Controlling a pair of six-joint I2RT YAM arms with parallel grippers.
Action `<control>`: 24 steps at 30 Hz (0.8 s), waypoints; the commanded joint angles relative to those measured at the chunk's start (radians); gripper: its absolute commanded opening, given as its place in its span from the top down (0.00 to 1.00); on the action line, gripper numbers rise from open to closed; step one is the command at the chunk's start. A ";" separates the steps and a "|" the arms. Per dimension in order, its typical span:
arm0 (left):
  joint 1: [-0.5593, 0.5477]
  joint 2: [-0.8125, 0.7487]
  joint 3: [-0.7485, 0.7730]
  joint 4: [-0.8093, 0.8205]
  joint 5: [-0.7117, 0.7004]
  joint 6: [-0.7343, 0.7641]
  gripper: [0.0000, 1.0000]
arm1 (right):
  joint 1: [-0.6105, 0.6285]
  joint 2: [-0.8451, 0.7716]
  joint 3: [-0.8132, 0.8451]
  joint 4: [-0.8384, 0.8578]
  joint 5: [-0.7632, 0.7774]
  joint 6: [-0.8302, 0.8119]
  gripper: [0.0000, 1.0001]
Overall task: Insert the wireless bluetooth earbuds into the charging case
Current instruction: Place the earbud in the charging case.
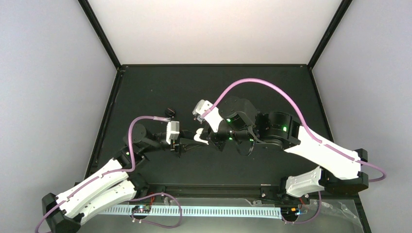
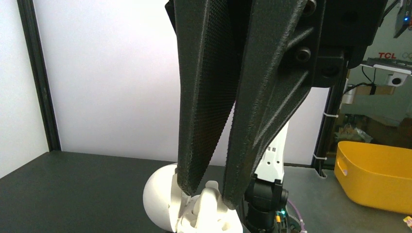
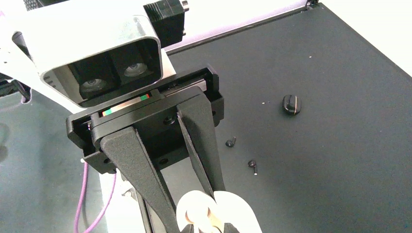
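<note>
The charging case [image 1: 199,136] is a glossy white hinged shell, open and held up off the black table between both arms. My left gripper [image 2: 206,194] is shut on it: the domed half of the charging case [image 2: 158,199] sits left of my fingertips. In the right wrist view the left gripper [image 3: 194,213] faces the camera, gripping the charging case [image 3: 238,211]. Only two dark tips of my right gripper [image 3: 209,228] show at the bottom edge, flanking the case. Both earbuds lie on the table, one bud [image 3: 231,142] and the other [image 3: 252,164].
A black round puck [image 3: 291,104] lies beyond the earbuds, also in the top view [image 1: 169,112]. A tiny white speck [image 3: 263,103] lies near it. A yellow bin [image 2: 374,174] stands off the table past the frame post. The right arm's white link [image 2: 272,160] is close behind the case.
</note>
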State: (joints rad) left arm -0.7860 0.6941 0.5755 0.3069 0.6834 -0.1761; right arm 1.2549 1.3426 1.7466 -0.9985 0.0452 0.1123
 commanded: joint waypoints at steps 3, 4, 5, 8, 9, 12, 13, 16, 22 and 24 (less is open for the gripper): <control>-0.006 -0.007 0.047 0.034 0.028 0.004 0.98 | -0.006 0.009 -0.010 -0.007 0.021 -0.005 0.88; -0.006 -0.007 0.048 0.034 0.028 0.004 0.98 | -0.007 0.012 -0.009 -0.008 0.019 -0.007 0.89; -0.006 -0.007 0.049 0.035 0.027 0.003 0.98 | -0.006 0.015 -0.007 -0.008 0.015 -0.008 0.90; -0.006 -0.008 0.050 0.035 0.029 0.001 0.98 | -0.007 0.018 -0.007 -0.011 0.005 -0.011 0.91; -0.006 -0.009 0.050 0.035 0.031 0.001 0.98 | -0.007 0.019 -0.007 -0.012 0.003 -0.011 0.92; -0.006 -0.011 0.048 0.034 0.029 0.000 0.99 | -0.006 0.022 -0.007 -0.011 -0.004 -0.014 0.97; -0.006 -0.011 0.050 0.034 0.029 -0.002 0.99 | -0.006 0.023 -0.007 -0.013 -0.006 -0.014 0.99; -0.006 -0.009 0.049 0.035 0.030 -0.002 0.99 | -0.007 0.022 -0.007 -0.011 0.003 -0.012 0.99; -0.006 -0.007 0.038 0.032 0.020 0.001 0.99 | -0.006 -0.025 -0.027 0.029 0.028 -0.004 0.99; -0.006 -0.005 0.035 0.032 0.017 0.001 0.99 | -0.008 -0.039 -0.031 0.043 0.033 -0.003 0.99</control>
State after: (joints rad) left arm -0.7860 0.6941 0.5755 0.3023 0.6876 -0.1761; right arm 1.2545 1.3384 1.7313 -0.9874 0.0425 0.1047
